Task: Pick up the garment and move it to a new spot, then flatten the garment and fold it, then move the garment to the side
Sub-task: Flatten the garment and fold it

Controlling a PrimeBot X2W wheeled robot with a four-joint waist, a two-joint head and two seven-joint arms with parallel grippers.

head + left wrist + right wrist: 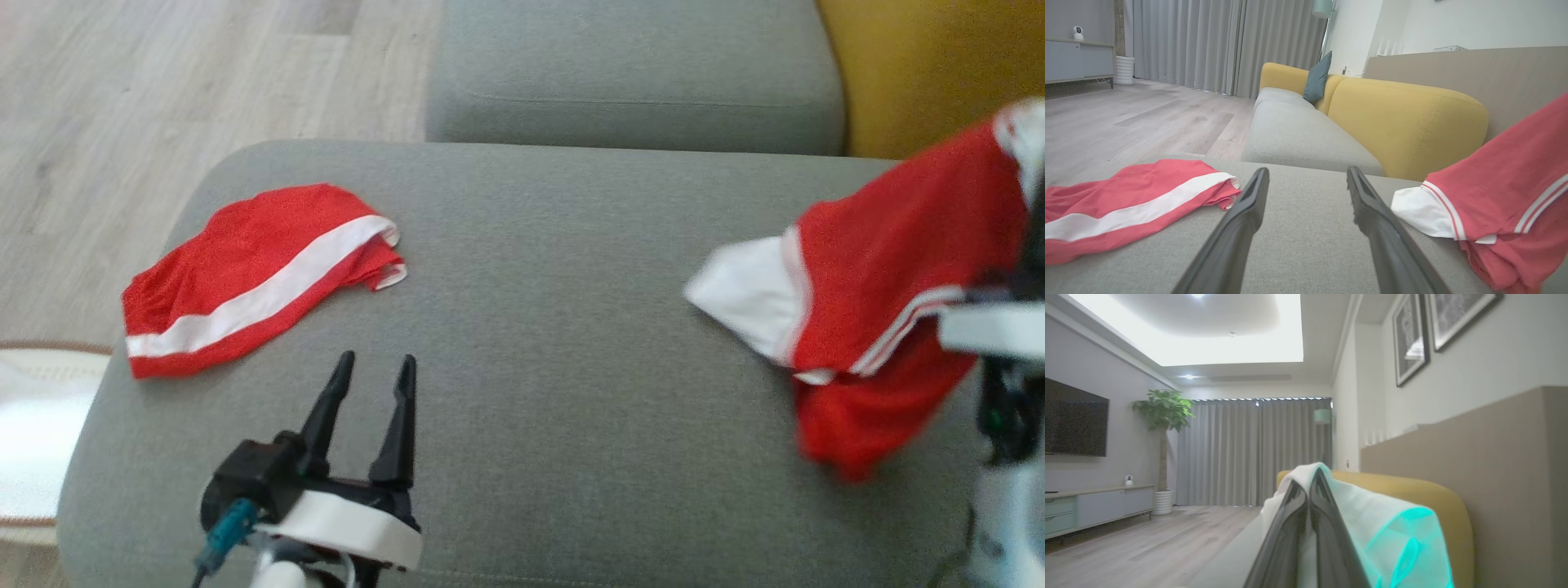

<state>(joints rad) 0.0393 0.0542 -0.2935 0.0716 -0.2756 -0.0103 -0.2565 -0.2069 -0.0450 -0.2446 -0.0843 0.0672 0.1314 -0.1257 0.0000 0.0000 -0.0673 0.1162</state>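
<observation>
We start with the grey sofa seat cushion [555, 269], which is the work surface. Its middle lies bare, with a yellow backrest [1404, 122] beyond it.

Next in size is the task's garment, a red jersey [890, 269] with white sleeve and stripe trim. It hangs at the cushion's right end, lifted and bunched, its lower folds drooping toward the seat. We cannot tell whether they touch it. We judge the first step to be in hand: the jersey is picked up but not yet set down at a new spot. The next move calls for carrying it over the bare middle, lowering it and letting go, well apart from the other cloth, so both arms can spread it flat.

That other cloth, a folded red piece with a white band [253, 278], lies flat at the cushion's left end.

The left gripper [377, 359] hovers low over the near edge, fingers spread wide and holding nothing. The right gripper [1309, 479] has its fingers pressed together on the jersey.

The right wrist view alone shows that pinch, with cloth draped over the fingers and reading pale there. The head view gives the layout and the free gap between the cloths. The left wrist view shows the jersey's sleeve [1425, 212] hanging close over the seat.
</observation>
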